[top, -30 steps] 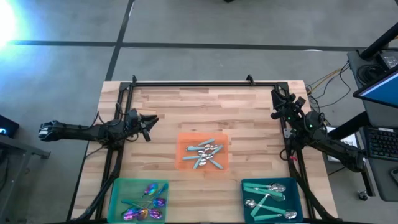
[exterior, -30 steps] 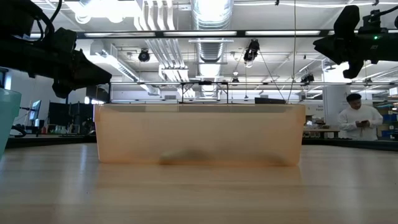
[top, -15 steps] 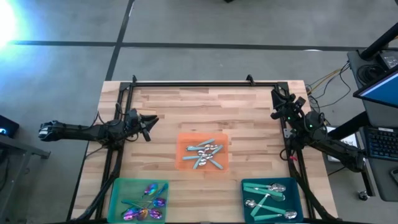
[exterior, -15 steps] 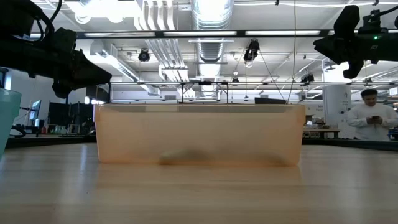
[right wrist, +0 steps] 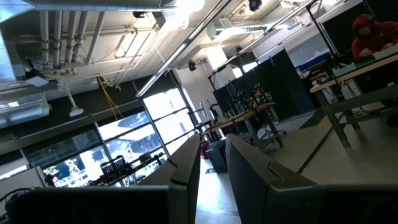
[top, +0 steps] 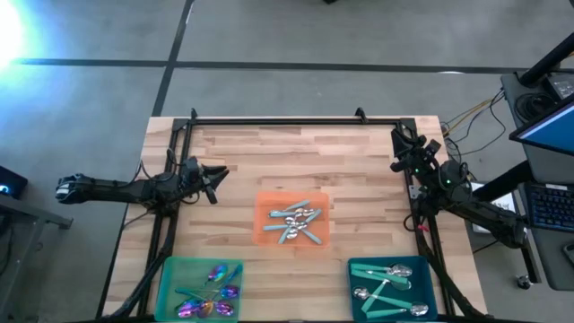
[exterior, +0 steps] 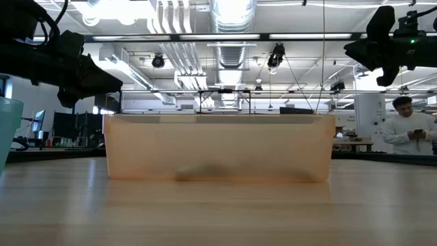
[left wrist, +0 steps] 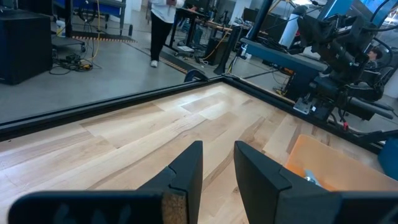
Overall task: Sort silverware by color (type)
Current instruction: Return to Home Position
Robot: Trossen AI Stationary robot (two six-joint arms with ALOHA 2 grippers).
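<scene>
The silverware lies sorted into three trays in the high view. Several light-blue-handled spoons (top: 294,220) are piled in the orange tray (top: 265,235) at mid-table. Iridescent purple-pink spoons (top: 215,292) lie in the green tray (top: 167,278) at the near left. Green-handled silver spoons (top: 387,283) lie in the teal tray (top: 432,285) at the near right. My left gripper (top: 218,173) (left wrist: 217,152) hovers left of and beyond the orange tray, slightly open and holding nothing. My right gripper (top: 395,144) (right wrist: 212,146) is raised near the far right corner, slightly open and empty, pointing out into the room.
A black rail frame (top: 287,120) runs along the table's far edge and down both sides. Bare wood lies between the trays and across the far half of the table. The low view shows the orange tray's wall (exterior: 218,147) and a person (exterior: 408,130) in the room beyond.
Neither arm nor any spoon has moved. Only the person in the room behind the table has shifted.
</scene>
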